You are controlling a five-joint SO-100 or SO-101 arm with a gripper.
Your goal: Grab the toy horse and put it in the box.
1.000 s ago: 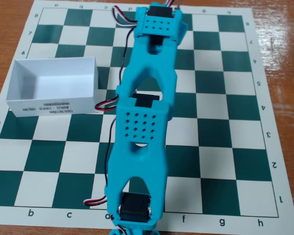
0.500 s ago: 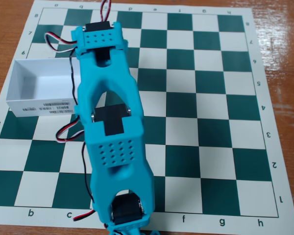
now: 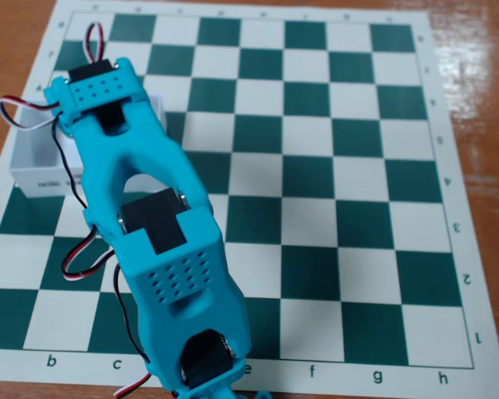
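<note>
The turquoise plastic robot arm (image 3: 150,208) reached over the white cardboard box (image 3: 35,162) at far left. Its hand was hidden, so I cannot tell its state.

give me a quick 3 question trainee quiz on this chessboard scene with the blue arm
1. True or false: the toy horse can be seen standing on the chessboard.
2. Multiple choice: the white box sits at which part of the fixed view? A) left edge of the board B) right edge C) centre
3. Short answer: what hides part of the box?

Key:
1. False: no horse shows anywhere in this view.
2. A
3. The blue arm, which reaches over the box. Its gripper is not visible, so whether it holds anything cannot be told.
</note>
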